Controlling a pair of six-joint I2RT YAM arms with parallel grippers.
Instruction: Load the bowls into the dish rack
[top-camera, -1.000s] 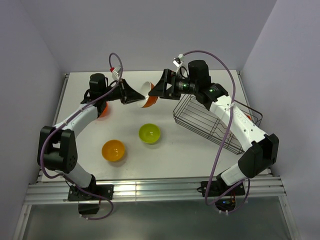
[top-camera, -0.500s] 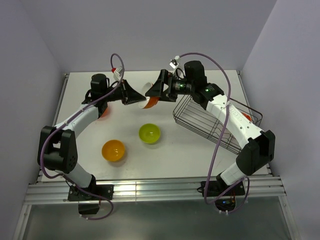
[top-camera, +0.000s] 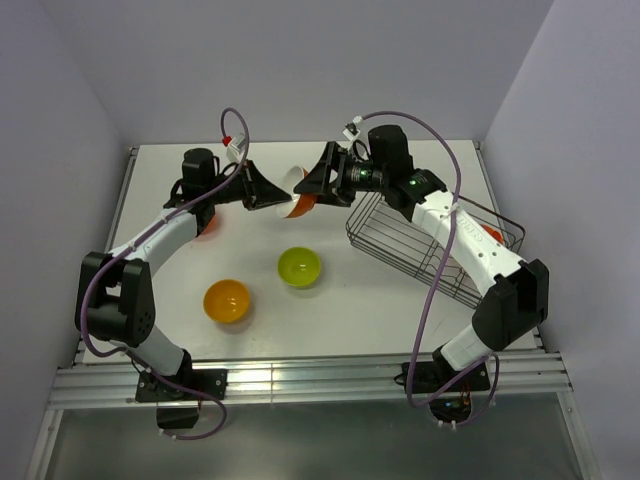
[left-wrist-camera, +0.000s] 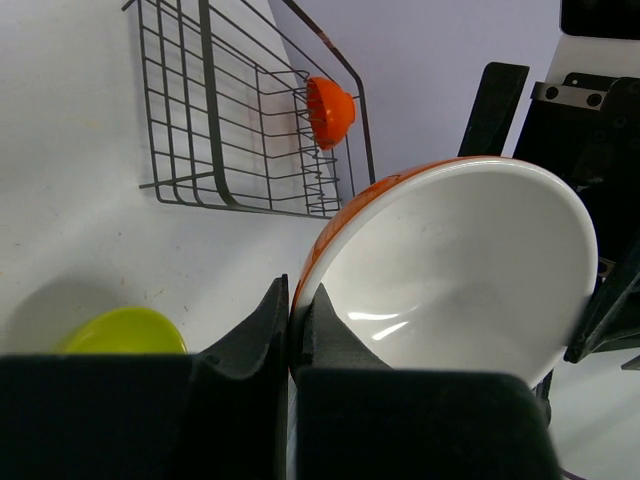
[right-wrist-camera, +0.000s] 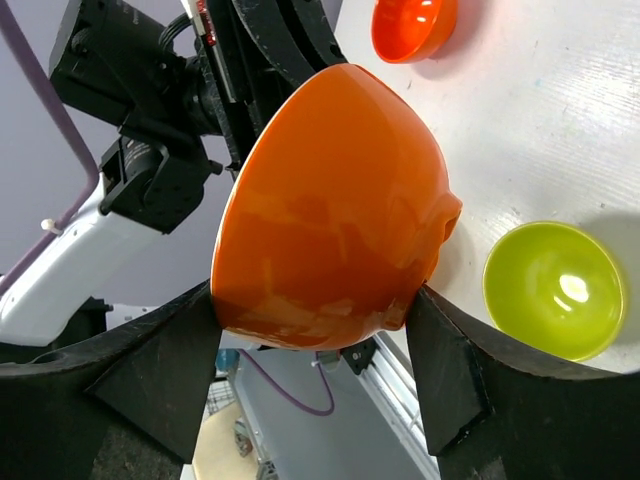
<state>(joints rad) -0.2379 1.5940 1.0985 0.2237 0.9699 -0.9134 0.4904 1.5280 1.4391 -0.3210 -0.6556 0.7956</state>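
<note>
We see the orange-and-white bowl (top-camera: 295, 198) raised off the worktop (top-camera: 380, 310) toward 12 o'clock, tipped on its side between the two arms. The left pincer (left-wrist-camera: 298, 300) comes in from 9 o'clock and pinches its rim, one finger inside and one outside. The right pincer (right-wrist-camera: 312, 290) comes in from 3 o'clock, its fingers spread to either side of the orange underside. They most likely press on it.

The lime green bowl (top-camera: 299, 266) sits upright at 6 o'clock of the raised bowl, and the yellow-orange bowl (top-camera: 227, 301) lies at 8 o'clock of the green one. A red-orange bowl (right-wrist-camera: 413, 25) rests at 9 o'clock, beneath the left arm.

The dish rack (top-camera: 420, 245) stands at 3 o'clock with another red-orange bowl (left-wrist-camera: 330, 108) at its far end.
</note>
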